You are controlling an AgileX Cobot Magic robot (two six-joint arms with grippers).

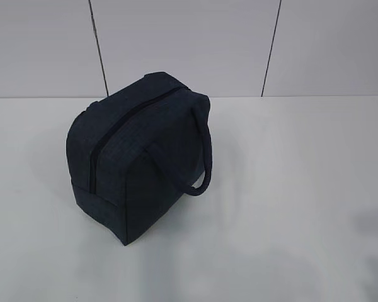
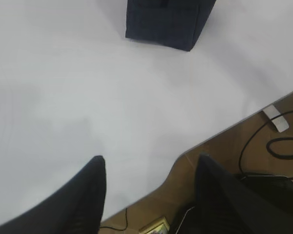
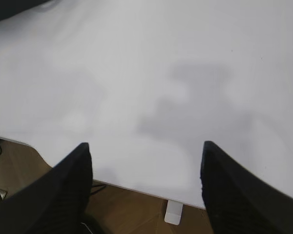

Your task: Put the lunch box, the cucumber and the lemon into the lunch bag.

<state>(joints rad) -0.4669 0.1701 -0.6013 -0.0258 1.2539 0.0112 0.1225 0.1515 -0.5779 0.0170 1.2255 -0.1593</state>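
The dark navy lunch bag (image 1: 138,163) stands on the white table left of centre, its zipper closed along the top and a loop handle hanging on its right side. Its lower corner also shows at the top of the left wrist view (image 2: 168,22). My left gripper (image 2: 150,163) is open and empty, held above the table's front edge, well apart from the bag. My right gripper (image 3: 145,148) is open and empty above the table's front edge. Neither gripper shows in the exterior view. The lunch box, the cucumber and the lemon are out of view.
The white table (image 1: 290,189) runs to a grey panelled wall behind. Its front edge and brown floor with black cables (image 2: 278,146) show under the left gripper. A small white bracket (image 3: 174,212) sits below the edge under the right gripper.
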